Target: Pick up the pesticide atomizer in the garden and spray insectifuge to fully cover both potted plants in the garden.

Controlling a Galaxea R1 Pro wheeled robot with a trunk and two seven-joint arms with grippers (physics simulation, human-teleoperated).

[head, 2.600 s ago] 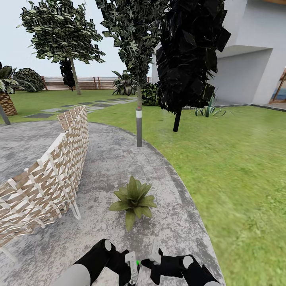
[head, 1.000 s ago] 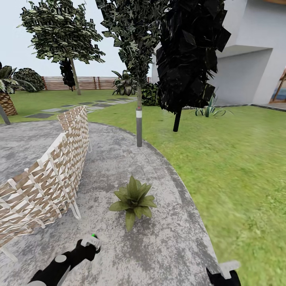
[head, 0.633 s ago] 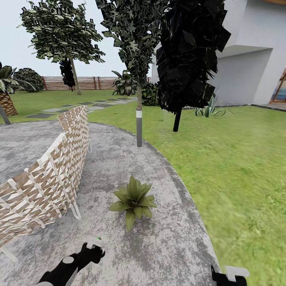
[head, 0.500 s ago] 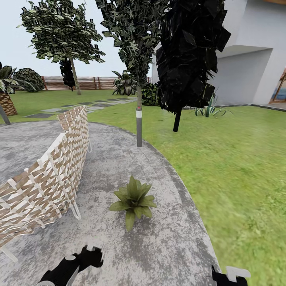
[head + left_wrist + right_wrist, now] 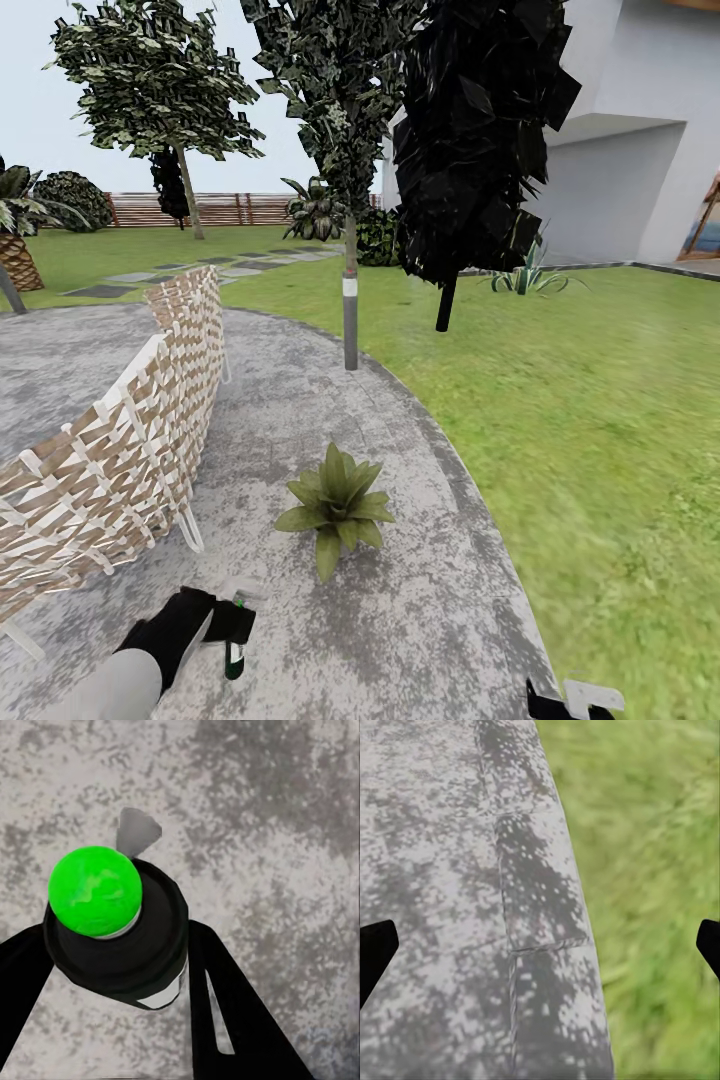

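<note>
At my ten o'clock stands a woven screen (image 5: 120, 450). My left gripper (image 5: 222, 625) is clamped on the atomizer (image 5: 235, 655), held above the patio (image 5: 420, 600) at eleven. A potted plant (image 5: 336, 505) sits at twelve. My right gripper (image 5: 575, 698), at three, is spread wide, holding nothing.

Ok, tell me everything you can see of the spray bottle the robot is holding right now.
The pesticide atomizer is a small bottle with a dark green body and a black head. In the head view it hangs nearly upright from the left pincer, body downward, above the grey mottled patio, short of the potted plant. In the left wrist view its head is round and black, with a bright green spot on top and a grey nozzle tip jutting out. The black fingers press against either side of it.
</note>
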